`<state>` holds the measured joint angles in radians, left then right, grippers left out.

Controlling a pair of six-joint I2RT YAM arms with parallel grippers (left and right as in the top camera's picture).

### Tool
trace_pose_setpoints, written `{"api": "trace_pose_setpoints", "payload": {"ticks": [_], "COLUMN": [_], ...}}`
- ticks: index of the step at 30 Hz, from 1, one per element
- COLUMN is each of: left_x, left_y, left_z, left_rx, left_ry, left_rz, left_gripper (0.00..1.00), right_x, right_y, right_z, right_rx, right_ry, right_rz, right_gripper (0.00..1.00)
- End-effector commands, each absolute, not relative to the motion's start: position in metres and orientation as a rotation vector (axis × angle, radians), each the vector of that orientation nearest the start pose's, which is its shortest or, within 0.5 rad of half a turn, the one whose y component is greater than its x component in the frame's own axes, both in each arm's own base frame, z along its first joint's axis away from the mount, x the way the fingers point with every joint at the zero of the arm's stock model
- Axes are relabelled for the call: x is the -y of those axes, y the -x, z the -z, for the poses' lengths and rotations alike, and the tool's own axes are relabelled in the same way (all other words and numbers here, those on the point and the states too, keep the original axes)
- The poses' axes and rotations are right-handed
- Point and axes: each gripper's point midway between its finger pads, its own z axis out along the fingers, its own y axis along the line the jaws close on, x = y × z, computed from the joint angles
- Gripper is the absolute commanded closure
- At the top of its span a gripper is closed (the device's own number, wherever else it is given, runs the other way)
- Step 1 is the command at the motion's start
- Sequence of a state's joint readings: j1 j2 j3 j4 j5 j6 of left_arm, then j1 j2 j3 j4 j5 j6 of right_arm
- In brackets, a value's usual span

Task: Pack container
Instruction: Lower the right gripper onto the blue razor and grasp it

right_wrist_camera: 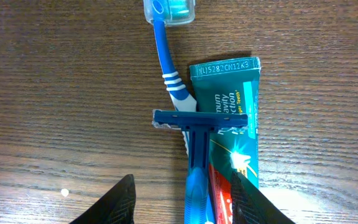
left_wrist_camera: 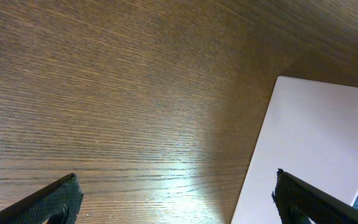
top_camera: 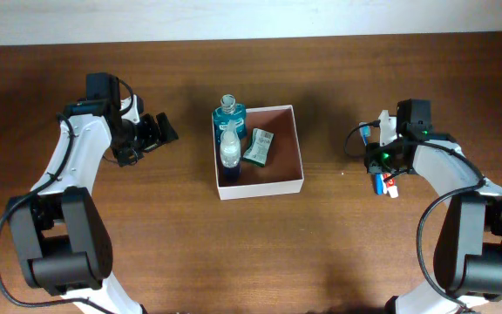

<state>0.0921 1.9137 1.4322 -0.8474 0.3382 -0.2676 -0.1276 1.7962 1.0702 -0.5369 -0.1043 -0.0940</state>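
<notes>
Altogether: one container (top_camera: 260,188), one razor (right_wrist_camera: 196,163), one toothbrush (right_wrist_camera: 165,57), one toothpaste tube (right_wrist_camera: 238,93), two bottles, one green packet.

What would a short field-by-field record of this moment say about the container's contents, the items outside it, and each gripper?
container: open white-walled box, mid-table
inside: teal bottle, clear bottle, green packet
outside: toothbrush, razor and toothpaste tube, overlapping on the table by the right arm
left gripper: open, empty, over bare wood beside the container's wall
right gripper: jaws apart, straddling the razor handle and tube; no grip visible
</notes>
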Motion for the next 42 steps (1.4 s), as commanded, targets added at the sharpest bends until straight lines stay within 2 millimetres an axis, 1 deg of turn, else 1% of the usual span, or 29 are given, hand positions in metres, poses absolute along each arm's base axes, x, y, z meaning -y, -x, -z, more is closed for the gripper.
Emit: {"api": "trace_pose_setpoints", "payload": {"ticks": [1, 10, 13, 15, 19, 24, 27, 37, 38, 42], "left_x": [0.017, 0.017, 0.017, 0.017, 0.017, 0.017, 0.017, 0.017, 0.017, 0.017], "left_y": [-0.412, -0.412, -0.412, -0.412, -0.412, -0.412, -0.412, -0.412, -0.412, -0.412], "left_z": [-0.064, -0.064, -0.064, -0.064, -0.064, -0.064, -0.064, -0.064, -0.064, -0.064], "left_rx": [-2.872, -2.872, -2.871, -2.872, -2.872, -2.872, -2.872, -2.872, -2.872, -2.872], "left_ry": [0.454, 0.453, 0.454, 0.454, 0.454, 0.453, 0.454, 0.453, 0.454, 0.453], "left_rz": [0.511, 0.511, 0.512, 0.512, 0.511, 0.512, 0.511, 0.511, 0.511, 0.512], "left_gripper": [0.01, 0.01, 0.01, 0.01, 0.01, 0.01, 0.01, 0.01, 0.01, 0.01], "right_x": [0.033, 0.033, 0.033, 0.033, 0.033, 0.033, 0.033, 0.034, 0.034, 0.034], "right_y": [-0.373, -0.377, -0.376, -0.376, -0.376, -0.376, -0.376, -0.378, -0.378, -0.378], "right_z": [-0.017, -0.004, -0.003, -0.003, -0.003, -0.003, -0.003, -0.003, -0.003, -0.004], "right_rx": [-2.825, -2.832, -2.835, -2.835, -2.836, -2.836, -2.836, -2.83, -2.83, -2.829], "right_ry": [-0.022, -0.022, -0.022, -0.022, -0.023, -0.023, -0.023, -0.023, -0.023, -0.023], "right_rz": [-0.079, -0.081, -0.081, -0.081, -0.082, -0.082, -0.082, -0.08, -0.081, -0.081], "right_gripper": [0.57, 0.57, 0.58, 0.62, 0.75, 0.75, 0.79, 0.8, 0.83, 0.85]}}
